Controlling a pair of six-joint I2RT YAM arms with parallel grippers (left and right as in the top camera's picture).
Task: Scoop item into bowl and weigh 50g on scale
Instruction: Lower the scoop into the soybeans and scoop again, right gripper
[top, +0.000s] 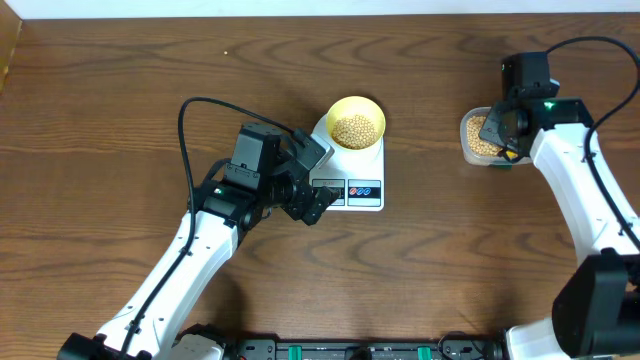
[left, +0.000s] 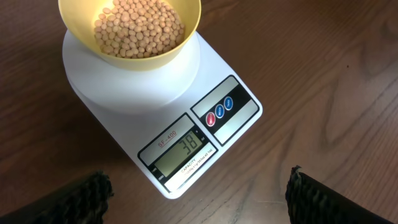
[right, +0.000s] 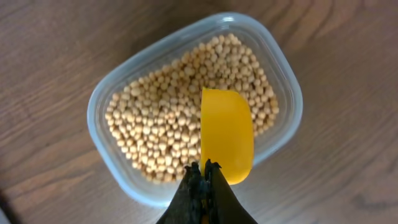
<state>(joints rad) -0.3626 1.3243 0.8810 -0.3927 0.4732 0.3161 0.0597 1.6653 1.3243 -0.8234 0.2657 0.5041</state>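
Note:
The pale yellow bowl (top: 356, 124) stands on the round platform of the white scale (top: 365, 200). In the left wrist view the bowl (left: 149, 59) holds a heap of beige beans (left: 140, 28), and the scale's display (left: 186, 144) reads 38. My left gripper (left: 198, 177) is open just in front of the scale's near corner, touching nothing. My right gripper (right: 204, 168) is shut on the handle of a bright yellow scoop (right: 227, 134). The scoop sits over the beans (right: 155, 130) in the clear tub (right: 102, 99).
The clear tub (top: 478, 135) sits on the wooden table to the right of the scale, under my right gripper (top: 497, 132). My left gripper (top: 318, 180) hangs at the scale's left front edge. Red and blue buttons (left: 219, 111) are beside the display.

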